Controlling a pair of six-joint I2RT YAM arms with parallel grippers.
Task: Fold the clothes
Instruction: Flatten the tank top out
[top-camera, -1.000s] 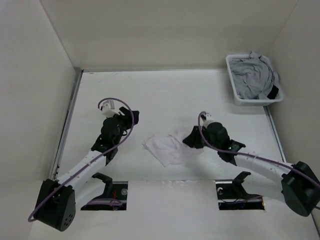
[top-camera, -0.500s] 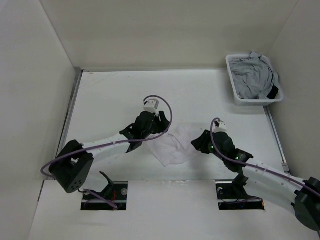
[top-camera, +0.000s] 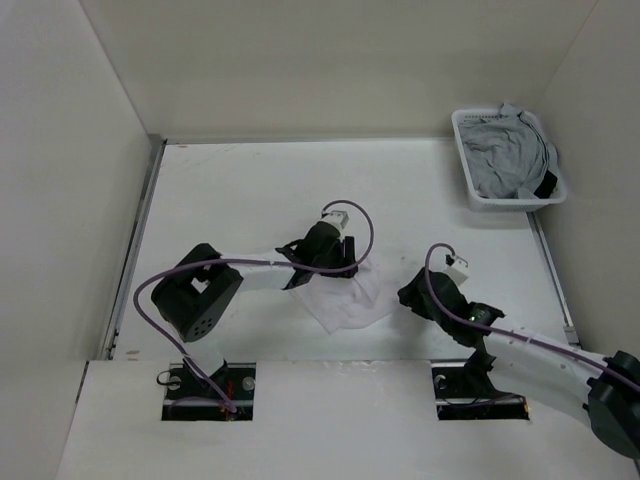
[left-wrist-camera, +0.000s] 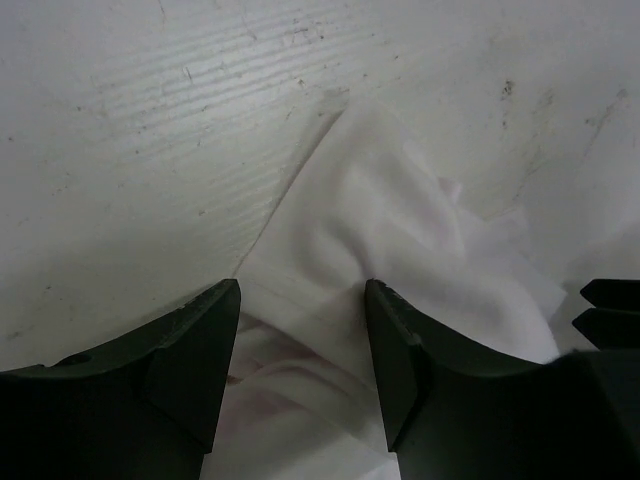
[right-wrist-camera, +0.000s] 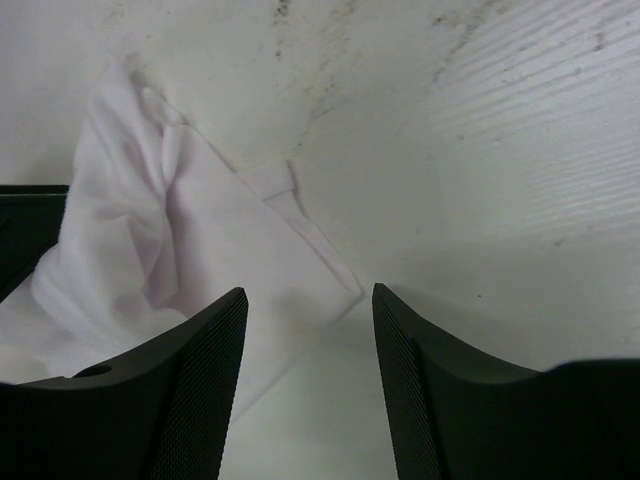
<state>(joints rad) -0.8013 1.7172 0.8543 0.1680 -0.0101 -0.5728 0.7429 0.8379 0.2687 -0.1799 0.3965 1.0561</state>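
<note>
White shirt (top-camera: 345, 298) lies bunched on the table (top-camera: 230, 190), near-centre, between the two arms. Left gripper (left-wrist-camera: 300, 300) sits over its far edge, jaws wide, straddling a raised fold. It looks lined up to pinch that edge, nothing clamped yet. Right gripper (right-wrist-camera: 308, 300) is just right of the cloth, jaws wide and empty, aimed at the right corner. Basket (top-camera: 463, 150) with grey garment (top-camera: 510, 155) sits far right, well apart.

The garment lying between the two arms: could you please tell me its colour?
The garment is plain white, no pattern; the left wrist view shows it best.
</note>
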